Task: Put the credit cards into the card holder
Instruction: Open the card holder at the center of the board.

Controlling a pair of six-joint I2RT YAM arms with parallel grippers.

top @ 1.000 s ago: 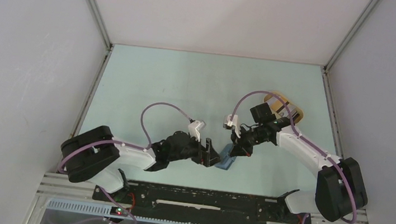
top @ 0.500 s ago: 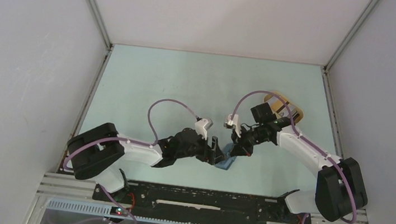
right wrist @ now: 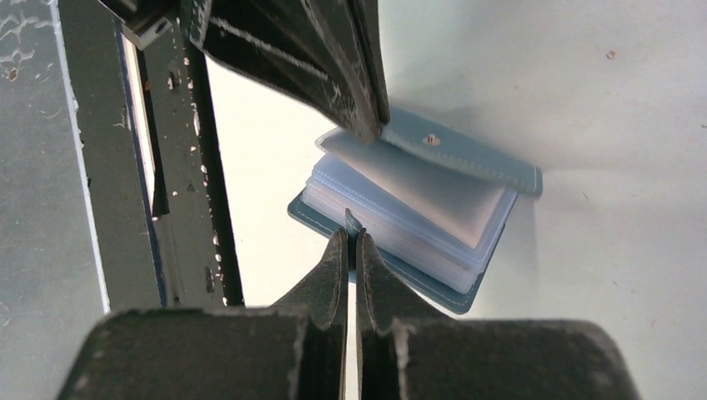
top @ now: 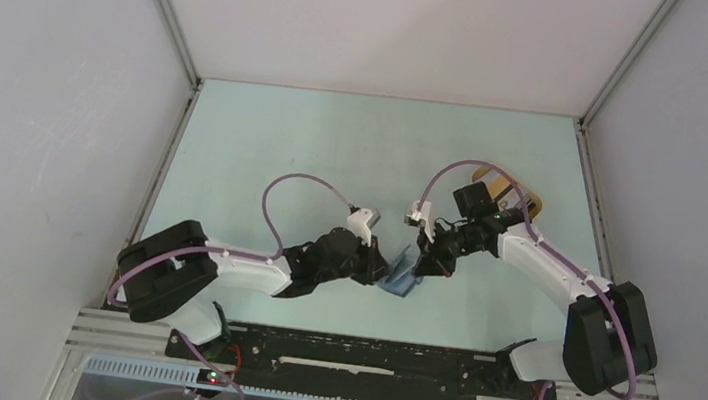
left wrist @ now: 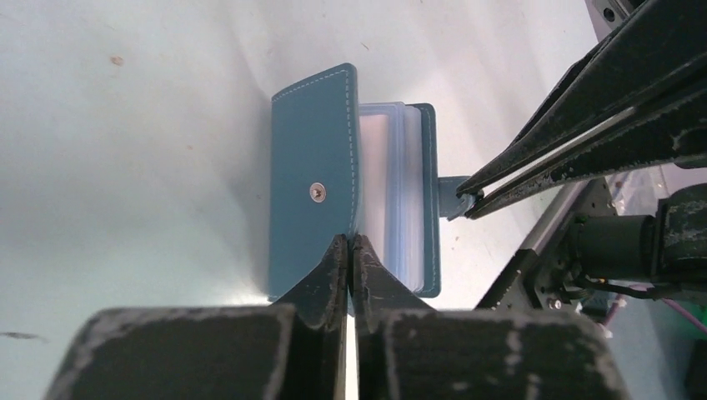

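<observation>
Since a second ago, above the pale green table (top: 336,148), the left gripper (left wrist: 351,242) has clamped onto the card holder's (left wrist: 313,167) front cover. The holder stands open between both arms, and the right gripper (right wrist: 351,235) pinches its small tab (left wrist: 450,198).

A pale green table (top: 336,148) sits between plain grey walls (top: 49,105). A tan oval tray (top: 533,199) lies near its far right corner. A brown speck (left wrist: 117,60) marks the tabletop.
</observation>
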